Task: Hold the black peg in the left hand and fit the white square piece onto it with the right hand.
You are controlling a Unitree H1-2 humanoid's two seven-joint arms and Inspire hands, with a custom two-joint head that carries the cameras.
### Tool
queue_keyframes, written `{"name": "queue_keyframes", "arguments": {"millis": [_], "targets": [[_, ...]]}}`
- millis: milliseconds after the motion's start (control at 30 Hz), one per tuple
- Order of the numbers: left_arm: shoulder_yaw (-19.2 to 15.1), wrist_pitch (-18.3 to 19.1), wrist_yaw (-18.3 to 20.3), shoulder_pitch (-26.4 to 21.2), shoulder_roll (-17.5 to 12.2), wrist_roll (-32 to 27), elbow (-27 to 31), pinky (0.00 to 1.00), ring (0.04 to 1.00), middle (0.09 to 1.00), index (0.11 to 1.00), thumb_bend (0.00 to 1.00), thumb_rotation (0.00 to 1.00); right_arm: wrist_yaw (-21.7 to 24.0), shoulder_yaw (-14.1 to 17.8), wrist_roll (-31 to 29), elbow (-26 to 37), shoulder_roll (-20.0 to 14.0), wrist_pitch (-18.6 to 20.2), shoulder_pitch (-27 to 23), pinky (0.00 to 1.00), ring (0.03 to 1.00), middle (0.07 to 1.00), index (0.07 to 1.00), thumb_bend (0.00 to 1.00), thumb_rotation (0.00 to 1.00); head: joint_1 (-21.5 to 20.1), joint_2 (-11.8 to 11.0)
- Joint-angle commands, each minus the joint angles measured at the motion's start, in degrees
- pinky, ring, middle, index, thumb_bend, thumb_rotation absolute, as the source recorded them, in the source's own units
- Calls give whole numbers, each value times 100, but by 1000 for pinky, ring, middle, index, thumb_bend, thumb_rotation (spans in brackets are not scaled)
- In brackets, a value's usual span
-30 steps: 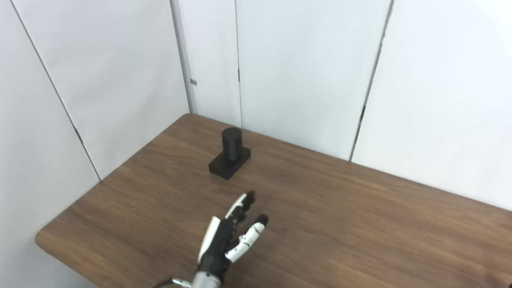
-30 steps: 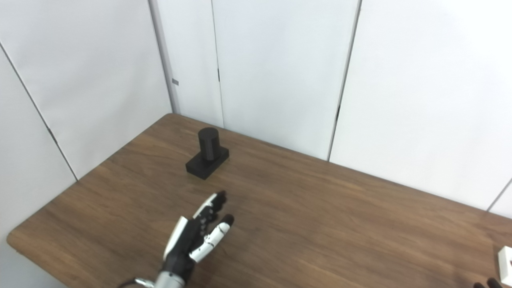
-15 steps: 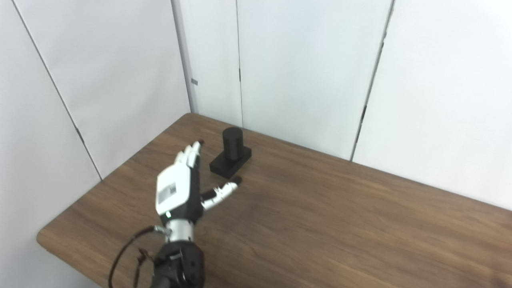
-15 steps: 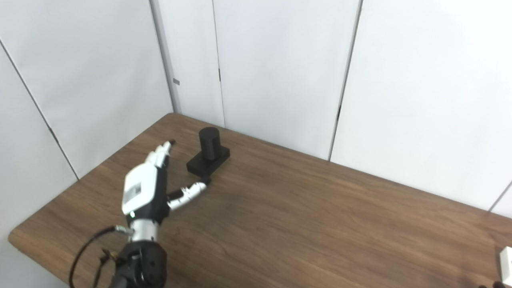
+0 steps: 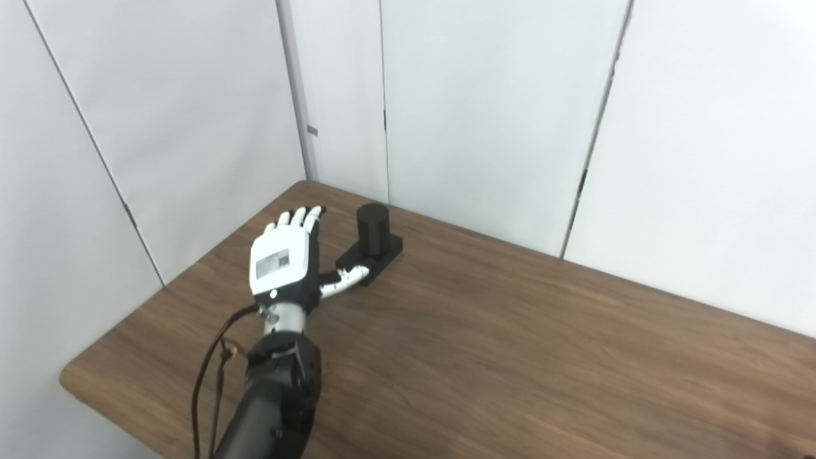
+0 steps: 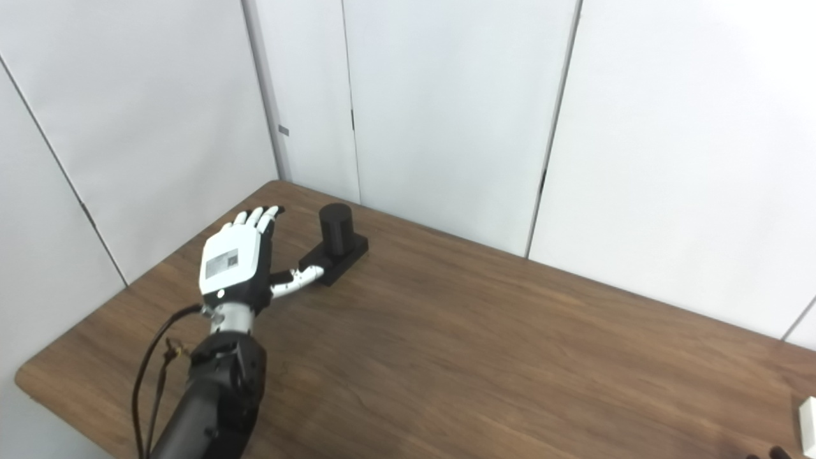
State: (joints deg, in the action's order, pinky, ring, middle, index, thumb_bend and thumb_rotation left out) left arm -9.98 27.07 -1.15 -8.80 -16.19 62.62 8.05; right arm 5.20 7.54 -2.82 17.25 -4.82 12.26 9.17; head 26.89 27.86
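Note:
The black peg is a short round post on an oblong black base, standing upright near the table's far left corner. My left hand is open just left of it, back facing me and fingers spread and pointing away. Its thumb reaches to the near corner of the base; whether it touches I cannot tell. The white square piece lies at the right edge of the right eye view, mostly cut off. Only dark fingertips of my right hand show at the bottom edge beside it.
The brown wooden table runs from the left corner to the right edge. White wall panels stand close behind the peg and along the table's left side. A black cable hangs from my left forearm.
My left hand has gone forward and leftward from the table's middle to beside the peg, turning its back toward me. The peg has not moved.

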Motion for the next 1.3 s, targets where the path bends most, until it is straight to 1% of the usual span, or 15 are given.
{"name": "queue_keyframes", "arguments": {"millis": [0,67,133,200,300,400,600,733,867,1000,1100,1167,1267], "targets": [[-35,-23,-188,-338,-212,1,-176,898,942,932,870,853,644,138,-113,-17,54,-172,-169,293,629,849,880,920,859,1000,-16,2],[-31,-27,-294,-482,-256,-150,-497,900,938,925,861,851,637,120,-124,9,49,-161,-193,297,624,843,876,915,871,1000,-40,-23],[-74,-28,-322,-607,-264,-396,-749,929,943,922,858,841,627,121,-131,-10,51,-154,-188,304,617,855,876,909,891,1000,-57,-28],[-104,-31,-366,-716,-290,-627,-984,929,938,912,848,840,620,143,-139,-59,57,-152,-180,320,616,863,880,902,893,1000,-107,-34],[-111,-25,-431,-912,-359,-870,-1387,915,927,895,832,853,621,142,-147,-117,117,-125,-96,336,653,878,889,897,884,1000,-119,-28],[-74,-20,-483,-1066,-432,-990,-1695,928,926,889,823,884,638,130,-158,-146,155,-109,-48,343,715,909,924,936,865,1000,-126,-49],[29,-19,-740,-1334,-539,-1054,-2335,917,906,871,814,901,635,93,-195,-48,140,-130,-106,373,729,915,922,951,827,1000,-145,-41],[88,-18,-828,-1418,-561,-1101,-2552,916,904,870,813,900,626,97,-208,-2,154,-146,-101,382,707,908,913,947,811,1000,-154,-26],[114,-16,-867,-1494,-543,-1114,-2743,918,907,876,821,876,611,95,-206,-11,163,-135,-67,381,692,900,907,939,799,1000,-177,-34],[97,-17,-857,-1565,-563,-1200,-2971,889,900,869,809,860,579,110,-245,63,122,-162,-174,390,671,889,901,928,793,1000,-205,-41],[148,-17,-831,-1595,-612,-1248,-3089,883,898,867,800,867,604,92,-266,141,100,-168,-211,387,663,885,897,922,813,1000,-220,-35],[203,-18,-857,-1598,-635,-1293,-3123,882,893,862,793,878,633,97,-268,147,90,-158,-225,378,659,884,896,922,804,1000,-228,-39],[260,-18,-878,-1622,-638,-1378,-3170,883,893,863,798,888,641,102,-279,180,73,-164,-240,365,663,883,895,922,798,1000,-242,-35]]}}
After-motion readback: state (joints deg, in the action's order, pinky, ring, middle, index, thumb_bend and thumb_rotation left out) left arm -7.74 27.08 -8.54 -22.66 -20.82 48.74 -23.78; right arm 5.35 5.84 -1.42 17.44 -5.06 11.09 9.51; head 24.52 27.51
